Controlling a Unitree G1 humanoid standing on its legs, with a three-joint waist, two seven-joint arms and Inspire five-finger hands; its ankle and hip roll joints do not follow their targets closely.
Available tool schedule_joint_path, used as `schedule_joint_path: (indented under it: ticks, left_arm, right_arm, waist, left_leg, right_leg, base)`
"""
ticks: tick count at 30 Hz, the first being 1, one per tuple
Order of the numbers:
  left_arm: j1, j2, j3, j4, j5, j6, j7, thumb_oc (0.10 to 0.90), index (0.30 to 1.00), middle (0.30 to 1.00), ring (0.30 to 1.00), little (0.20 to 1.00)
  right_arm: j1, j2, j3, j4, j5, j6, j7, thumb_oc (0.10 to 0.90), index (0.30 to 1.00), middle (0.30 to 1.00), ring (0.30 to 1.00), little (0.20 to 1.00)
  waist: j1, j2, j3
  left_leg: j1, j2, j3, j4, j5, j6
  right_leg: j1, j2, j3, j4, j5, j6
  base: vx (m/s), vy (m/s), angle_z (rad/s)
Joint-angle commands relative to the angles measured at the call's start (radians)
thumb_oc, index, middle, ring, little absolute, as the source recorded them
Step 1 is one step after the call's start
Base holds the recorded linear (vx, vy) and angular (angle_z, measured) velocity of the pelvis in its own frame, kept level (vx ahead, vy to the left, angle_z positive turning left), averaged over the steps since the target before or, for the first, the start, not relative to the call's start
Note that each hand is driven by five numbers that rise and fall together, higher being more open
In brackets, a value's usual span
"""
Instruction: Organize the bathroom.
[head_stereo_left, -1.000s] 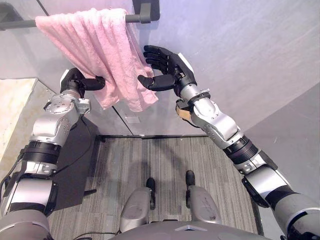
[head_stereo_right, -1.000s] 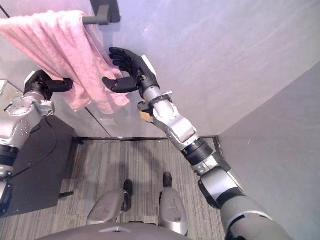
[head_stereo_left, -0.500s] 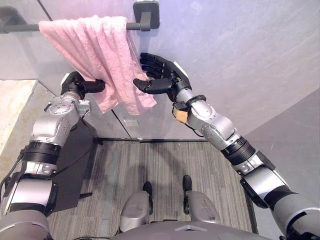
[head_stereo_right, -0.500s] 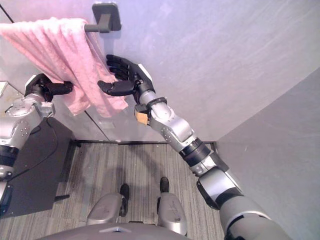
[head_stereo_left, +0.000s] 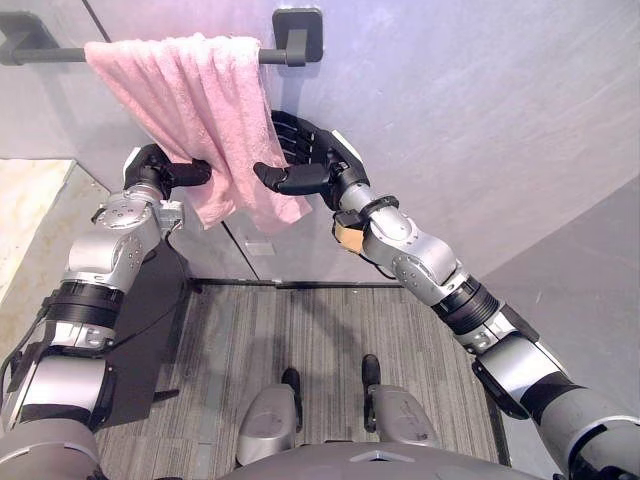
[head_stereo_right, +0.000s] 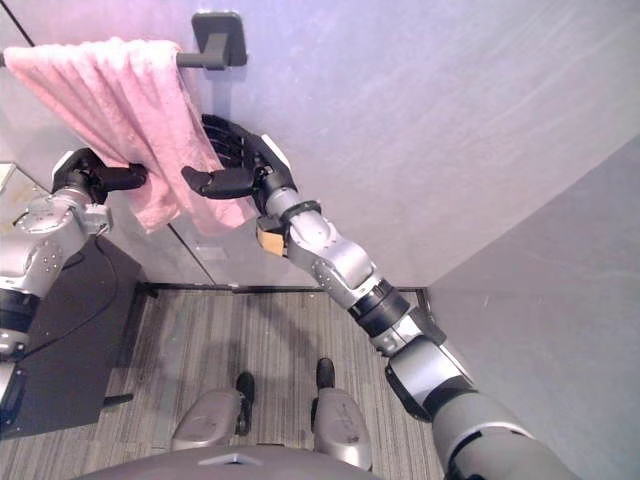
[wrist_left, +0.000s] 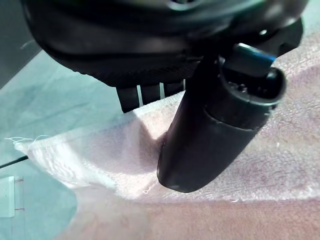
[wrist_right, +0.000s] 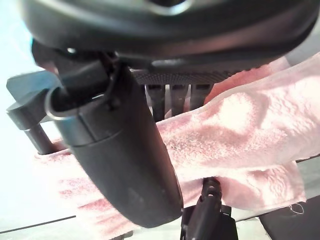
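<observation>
One fluffy pink terry towel (head_stereo_left: 205, 115) hangs bunched over a dark metal wall rail (head_stereo_left: 150, 52). The left hand (head_stereo_left: 165, 172) pinches its lower left edge; the right hand (head_stereo_left: 305, 165), fingers spread loosely, brackets its right edge.

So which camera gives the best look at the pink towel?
The left eye view: the whole pink towel hangs from the towel bar. The right eye view barely fits in its left edge; the wrist views show close-up patches past each robot hand.
</observation>
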Motion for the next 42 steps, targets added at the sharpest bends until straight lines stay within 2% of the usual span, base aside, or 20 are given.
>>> schedule_joint_path:
  ticks: [1, 12, 18, 21, 23, 27, 34, 36, 42]
  left_arm:
    - [-0.208, 0.050, -0.006, 0.010, 0.002, -0.073, 0.055, 0.400, 0.300, 0.300, 0.300, 0.300]
    - [-0.298, 0.064, -0.046, 0.019, -0.015, -0.030, 0.095, 0.400, 0.300, 0.300, 0.300, 0.300]
    - [-0.330, 0.050, -0.066, 0.024, -0.020, -0.005, 0.142, 0.400, 0.300, 0.300, 0.300, 0.300]
    - [-0.343, 0.047, -0.066, 0.036, -0.026, -0.015, 0.233, 0.400, 0.300, 0.300, 0.300, 0.300]
    - [-0.342, 0.047, -0.049, 0.048, -0.033, -0.039, 0.332, 0.400, 0.300, 0.300, 0.300, 0.300]
    - [-0.314, 0.079, 0.013, 0.049, 0.000, -0.073, 0.380, 0.400, 0.300, 0.300, 0.300, 0.300]
    - [-0.227, 0.109, 0.098, 0.003, 0.010, -0.065, 0.347, 0.400, 0.300, 0.300, 0.300, 0.300]
    - [-0.177, 0.124, 0.141, -0.021, 0.014, -0.061, 0.320, 0.400, 0.300, 0.300, 0.300, 0.300]
    - [-0.139, 0.147, 0.175, -0.022, 0.020, -0.070, 0.291, 0.400, 0.300, 0.300, 0.300, 0.300]
  right_arm:
    - [-0.093, 0.059, -0.016, -0.064, -0.014, -0.127, -0.002, 0.400, 0.300, 0.300, 0.300, 0.300]
    - [-0.124, 0.054, -0.021, -0.069, -0.008, -0.132, -0.043, 0.400, 0.300, 0.300, 0.300, 0.300]
    - [-0.113, 0.053, -0.027, -0.067, -0.012, -0.125, -0.046, 0.400, 0.300, 0.300, 0.300, 0.300]
    - [-0.108, 0.052, -0.027, -0.058, -0.020, -0.127, -0.056, 0.400, 0.300, 0.300, 0.300, 0.300]
    - [-0.104, 0.050, -0.024, -0.047, -0.026, -0.129, -0.060, 0.400, 0.300, 0.300, 0.300, 0.300]
    - [-0.095, 0.046, -0.023, -0.035, -0.062, -0.126, -0.073, 0.400, 0.300, 0.300, 0.300, 0.300]
    - [-0.084, 0.027, -0.035, -0.034, -0.114, -0.097, -0.075, 0.400, 0.300, 0.300, 0.300, 0.300]
    - [-0.081, 0.015, -0.038, -0.032, -0.151, -0.069, -0.066, 0.400, 0.300, 0.300, 0.300, 0.300]
    - [-0.083, -0.002, -0.035, -0.006, -0.159, -0.056, -0.062, 0.400, 0.300, 0.300, 0.300, 0.300]
  waist:
    - [-0.013, 0.037, -0.091]
    - [-0.010, 0.031, -0.066]
    - [-0.012, 0.030, -0.079]
    - [-0.011, 0.027, -0.085]
    - [-0.011, 0.025, -0.092]
    - [-0.002, 0.024, -0.100]
    - [0.016, 0.026, -0.100]
    - [0.025, 0.027, -0.100]
    - [0.032, 0.031, -0.099]
  left_leg:
    - [0.058, -0.014, 0.036, -0.076, 0.008, 0.108]
    - [0.035, -0.014, 0.031, -0.054, 0.009, 0.112]
    - [0.037, -0.018, 0.034, -0.050, 0.006, 0.113]
    - [0.043, -0.017, 0.041, -0.049, 0.005, 0.113]
    - [0.049, -0.015, 0.047, -0.049, 0.004, 0.110]
    - [0.054, -0.009, 0.054, -0.050, 0.002, 0.106]
    - [0.053, -0.007, 0.055, -0.039, -0.003, 0.103]
    - [0.051, -0.007, 0.057, -0.030, -0.007, 0.102]
    - [0.052, -0.006, 0.058, -0.027, -0.010, 0.102]
  right_leg:
    - [0.021, -0.026, 0.000, 0.052, -0.120, 0.055]
    - [0.008, -0.044, 0.012, 0.079, -0.122, 0.065]
    - [0.017, -0.050, 0.008, 0.084, -0.127, 0.070]
    - [0.027, -0.051, 0.001, 0.075, -0.125, 0.069]
    - [0.035, -0.047, -0.004, 0.067, -0.125, 0.067]
    - [0.047, -0.040, -0.013, 0.050, -0.125, 0.061]
    - [0.057, -0.040, -0.028, 0.040, -0.125, 0.056]
    - [0.060, -0.044, -0.036, 0.037, -0.123, 0.055]
    - [0.060, -0.049, -0.044, 0.039, -0.123, 0.055]
  base:
    - [-0.03, -0.012, 0.04]
    - [-0.01, -0.005, 0.02]
    - [0.01, -0.002, 0.00]
    - [0.03, -0.026, 0.04]
    - [0.02, -0.014, 0.00]
    - [0.01, -0.031, -0.05]
    - [0.00, -0.009, 0.00]
    - [0.00, -0.015, 0.04]
    - [0.00, -0.003, 0.02]
